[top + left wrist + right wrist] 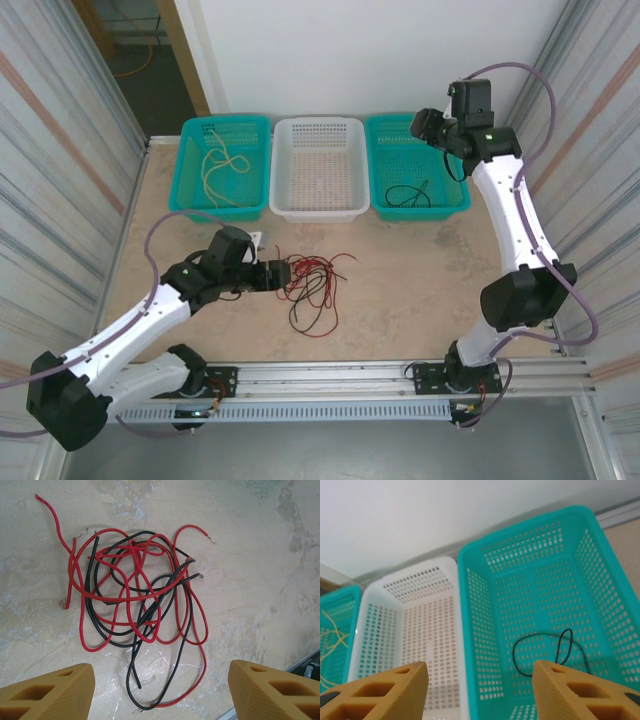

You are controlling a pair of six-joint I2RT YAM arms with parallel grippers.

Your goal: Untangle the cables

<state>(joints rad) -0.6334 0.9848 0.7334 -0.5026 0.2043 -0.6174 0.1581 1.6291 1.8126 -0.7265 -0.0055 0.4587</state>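
A tangle of red and black cables (pixel 315 285) (pixel 131 600) lies on the beige table. My left gripper (pixel 283 275) (pixel 161 669) hovers at its left edge, open, with nothing between its fingers. Up at the back, my right gripper (pixel 425 125) (pixel 480 666) hangs open and empty over the right teal basket (pixel 420 212) (pixel 476 630). One thin black cable (pixel 405 193) (pixel 513 650) lies loose on that basket's floor. A yellow cable (pixel 222 165) (pixel 330 635) is curled in the left teal basket (pixel 218 208).
A white basket (pixel 316 207) (pixel 385 630) stands between the two teal ones along the back wall. Corrugated metal walls close in both sides. An aluminium rail (pixel 340 375) (pixel 300 662) runs along the near edge, carrying both arm bases.
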